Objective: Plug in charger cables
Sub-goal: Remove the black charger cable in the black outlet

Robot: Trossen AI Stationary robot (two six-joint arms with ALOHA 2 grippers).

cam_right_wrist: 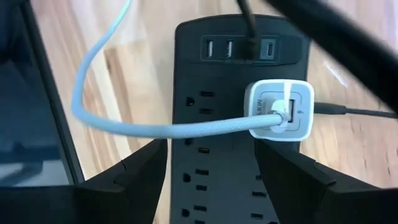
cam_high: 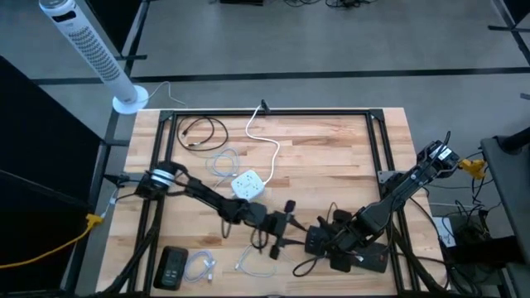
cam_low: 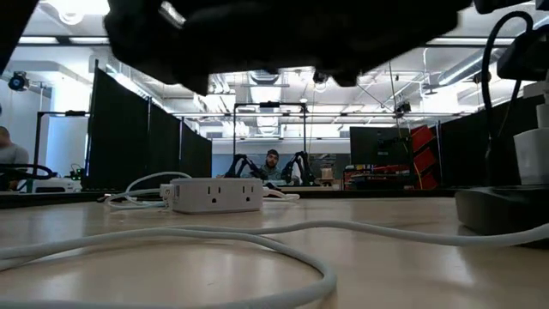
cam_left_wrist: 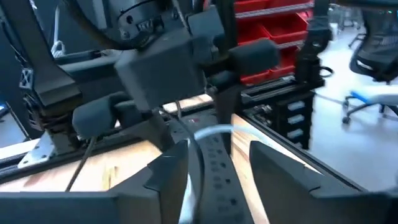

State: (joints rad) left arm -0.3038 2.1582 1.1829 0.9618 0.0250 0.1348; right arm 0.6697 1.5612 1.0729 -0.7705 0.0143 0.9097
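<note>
1. A braided white charger cable [cam_right_wrist: 155, 129] loops at the frame's left and ends in a square white adapter [cam_right_wrist: 281, 111], plugged into the flat black power strip [cam_right_wrist: 214, 155] at centre.
2. Right gripper [cam_right_wrist: 211, 168] — jaws spread, grasping nothing — straddles the strip.
3. Left gripper [cam_left_wrist: 214, 165], lower centre, stands open.
4. Pale wooden table [cam_high: 331, 157]; dark partitions behind.

We see a pale wooden table [cam_high: 331, 149], on it a white socket cube [cam_high: 248, 185] with its cord, a black power strip [cam_right_wrist: 230, 162], black cable coil [cam_high: 201, 131], white cable coils [cam_high: 201, 266], a small black device [cam_high: 172, 267]
</note>
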